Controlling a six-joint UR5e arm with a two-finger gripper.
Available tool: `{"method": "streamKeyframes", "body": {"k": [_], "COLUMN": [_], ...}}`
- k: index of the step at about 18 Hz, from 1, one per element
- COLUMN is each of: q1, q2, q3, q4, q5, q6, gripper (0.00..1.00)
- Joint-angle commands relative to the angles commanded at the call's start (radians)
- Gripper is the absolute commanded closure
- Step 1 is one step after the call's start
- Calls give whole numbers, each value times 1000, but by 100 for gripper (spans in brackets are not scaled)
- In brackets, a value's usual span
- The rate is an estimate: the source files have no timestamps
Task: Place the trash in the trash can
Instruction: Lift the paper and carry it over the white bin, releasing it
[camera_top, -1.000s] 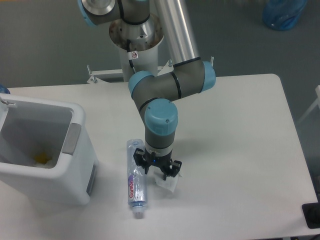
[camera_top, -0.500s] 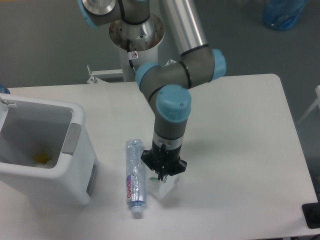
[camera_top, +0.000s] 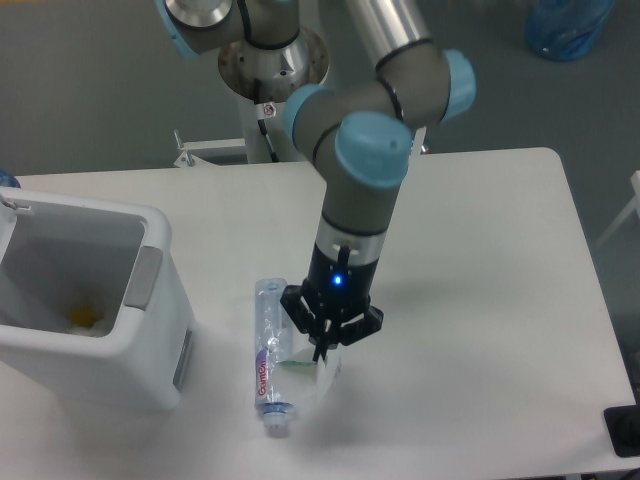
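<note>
From the fixed camera I see my gripper with its fingers drawn narrow, pinching the top of the crumpled white wrapper, which hangs just below them. The crushed bottle lies on the table just left of the fingers. The trash can stands well apart, farther left.

A white table stands on a grey floor, with a blue bag lying on the floor beyond it.
</note>
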Motion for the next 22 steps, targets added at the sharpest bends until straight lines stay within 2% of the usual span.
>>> {"method": "streamKeyframes", "body": {"k": [4,11,16,19,20,21,22], "q1": [-5,-15,-98,-149,-162,-172,-176], "q2": [49,138,216,230,230,226,223], "q3": [32,26,-11,-23,-23,-23,-26], "q4": [2,2,0,2,2,2,2], "q5": [-120,-267,-278,-272,-272,-270,-270], "q6": [-87,-151,-198,-198,-194,-192,-186], "gripper": [100,100,100,99,83,72,42]}}
